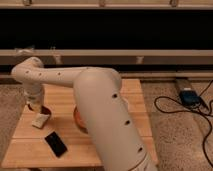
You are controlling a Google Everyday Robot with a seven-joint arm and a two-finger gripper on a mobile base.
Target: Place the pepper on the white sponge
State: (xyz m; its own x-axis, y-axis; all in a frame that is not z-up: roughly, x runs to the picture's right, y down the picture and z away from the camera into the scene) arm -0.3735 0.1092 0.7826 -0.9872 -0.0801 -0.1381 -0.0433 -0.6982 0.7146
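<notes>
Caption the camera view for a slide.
Gripper low over the white sponge on the wooden table, black phone lying nearer the front edge.

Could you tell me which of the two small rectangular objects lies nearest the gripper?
The white sponge, just under the gripper; the black slab lies farther forward.

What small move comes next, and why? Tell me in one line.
Probably lower it slightly, straight down. The gripper hangs just above the white sponge at the left of the table, with what looks like the pepper at its tip, not clearly resting on the sponge yet.
</notes>
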